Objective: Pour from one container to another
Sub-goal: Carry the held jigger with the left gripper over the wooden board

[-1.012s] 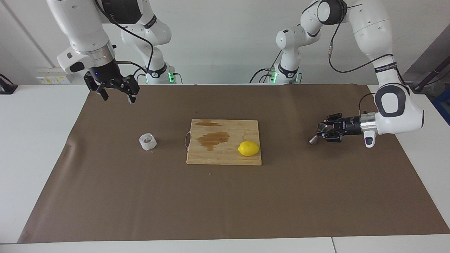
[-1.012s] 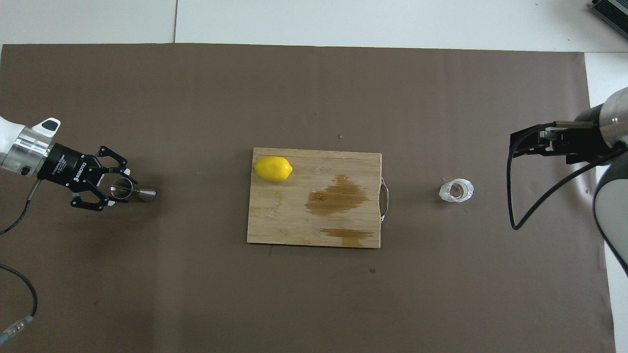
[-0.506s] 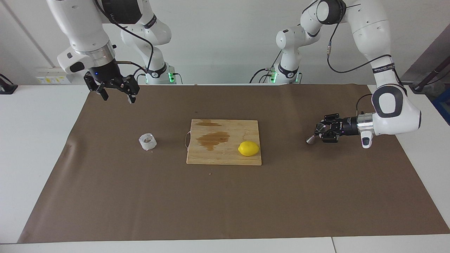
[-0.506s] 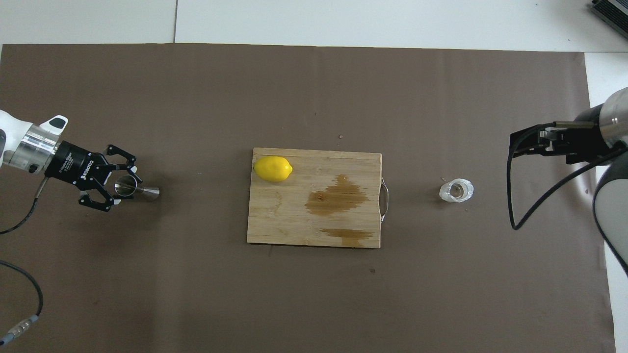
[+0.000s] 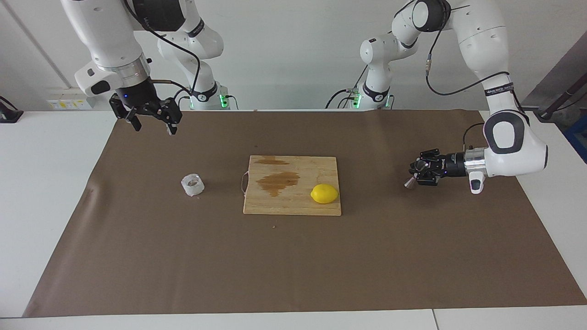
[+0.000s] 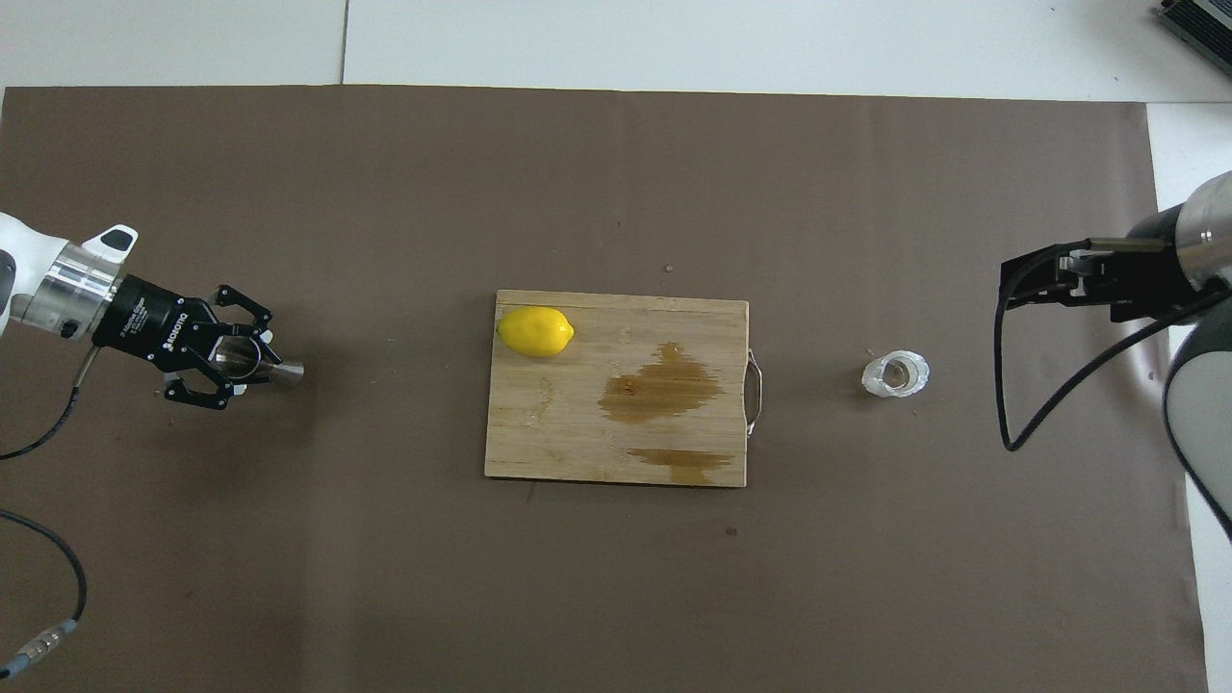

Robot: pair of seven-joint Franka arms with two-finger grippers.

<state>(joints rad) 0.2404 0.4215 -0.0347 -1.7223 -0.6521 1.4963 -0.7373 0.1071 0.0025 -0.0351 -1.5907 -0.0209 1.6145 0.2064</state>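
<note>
The left gripper (image 5: 418,170) reaches in low at its own end of the brown mat (image 5: 293,266), fingers drawn in around the steel jigger (image 6: 252,362), which tilts in their grasp. The right gripper (image 5: 150,120) waits above the mat, jaws wide and empty. The glass cup (image 5: 192,184) stands between it and the cutting board (image 5: 293,204), where 1 lemon (image 5: 324,193) lies.

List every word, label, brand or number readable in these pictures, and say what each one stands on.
"ROBOTIQ": white lettering on the black body of the left gripper, overhead view.
Black band with white print on the left arm's forearm, facing view: too small to read.
Print on the right arm's joint ring, facing view: too small to read.
Yellow stickers on the wall socket strip: too small to read.
No text on the jigger, glass cup, cutting board or lemon.
</note>
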